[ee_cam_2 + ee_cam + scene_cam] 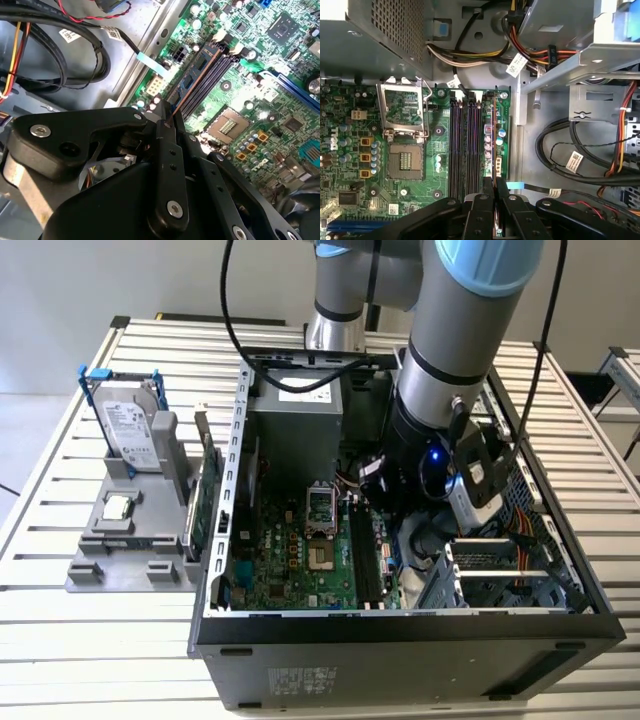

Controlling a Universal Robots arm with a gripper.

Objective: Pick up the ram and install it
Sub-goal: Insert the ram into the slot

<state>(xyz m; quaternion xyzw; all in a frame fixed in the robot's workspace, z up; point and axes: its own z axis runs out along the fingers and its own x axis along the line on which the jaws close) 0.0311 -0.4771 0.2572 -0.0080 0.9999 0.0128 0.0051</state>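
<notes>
The ram (491, 134) is a thin dark bluish-green stick, seen edge-on, held above the motherboard beside the black slots. In the second wrist view the ram (198, 64) shows its face with small dark chips, lying along the slots. My gripper (495, 192) is shut on one end of the stick, a black finger on either side; the same grip shows at the gripper (168, 120) in the second wrist view. In the exterior view the arm (450, 370) reaches down into the open computer case (400, 640) over the slots (363, 558).
Empty black slots (465, 145) lie beside the ram, then the open CPU socket (405, 132). Cable bundles (580, 150) and a metal drive cage (600, 65) crowd the other side. Outside the case, a grey holder (125, 565) carries a hard drive (130, 425), a CPU chip (118, 507) and a green card (205, 502).
</notes>
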